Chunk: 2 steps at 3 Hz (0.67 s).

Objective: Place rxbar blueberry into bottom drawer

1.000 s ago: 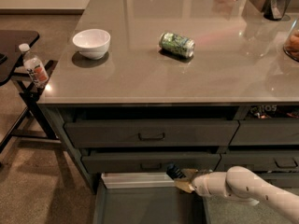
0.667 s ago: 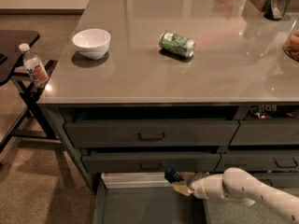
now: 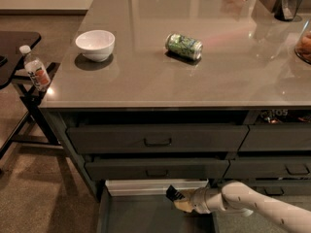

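rxbar blueberry (image 3: pixel 174 194): small dark packet at bottom centre of the frame, clamped at the tip of the gripper (image 3: pixel 179 201). It sticks out up and to the left of the tan fingers (image 3: pixel 183 206); lettering not readable. Gripper is narrow, closed on the bar, which sits at its far left end. The white arm (image 3: pixel 252 208) runs off toward the lower right corner.

Bar and gripper are over the open bottom drawer (image 3: pixel 141 216), at its rear right part, just in front of the white back rim (image 3: pixel 155 186). Cannot tell if the bar touches the dark drawer floor.

Above the rim, the middle drawer (image 3: pixel 155 169) and the top drawer (image 3: pixel 158 139) are both shut, each with a dark handle. More drawer fronts to the right.

Grey countertop (image 3: pixel 146 81) fills the upper frame. Green can (image 3: pixel 183 46) lies on its side at upper centre. White bowl (image 3: pixel 95 44) stands upright to the upper left, well apart from the can.

Far left: clear bottle (image 3: pixel 35 69) with a white cap and orange label, upright on a black stand (image 3: pixel 19 81) beside the counter.
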{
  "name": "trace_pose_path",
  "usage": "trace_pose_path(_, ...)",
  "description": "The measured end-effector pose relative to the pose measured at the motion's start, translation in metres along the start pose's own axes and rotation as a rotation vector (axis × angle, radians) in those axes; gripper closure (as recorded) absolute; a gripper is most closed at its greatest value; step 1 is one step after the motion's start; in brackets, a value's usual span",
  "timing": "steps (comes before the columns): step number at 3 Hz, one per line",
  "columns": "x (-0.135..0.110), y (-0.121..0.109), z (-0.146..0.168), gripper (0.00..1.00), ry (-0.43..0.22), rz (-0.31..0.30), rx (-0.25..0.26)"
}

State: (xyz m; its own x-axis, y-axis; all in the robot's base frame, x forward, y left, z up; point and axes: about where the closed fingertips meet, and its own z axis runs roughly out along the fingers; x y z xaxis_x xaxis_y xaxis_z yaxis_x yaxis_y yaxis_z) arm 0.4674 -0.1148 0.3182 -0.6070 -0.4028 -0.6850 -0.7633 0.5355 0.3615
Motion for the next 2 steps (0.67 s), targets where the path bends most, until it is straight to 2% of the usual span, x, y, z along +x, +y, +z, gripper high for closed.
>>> trace_pose_path(1,0.0280,-0.0082,0.0301,1.00,0.028,-0.008,-0.033)
trace_pose_path(2,0.0280,-0.0082,0.0301,1.00,0.028,-0.008,-0.033)
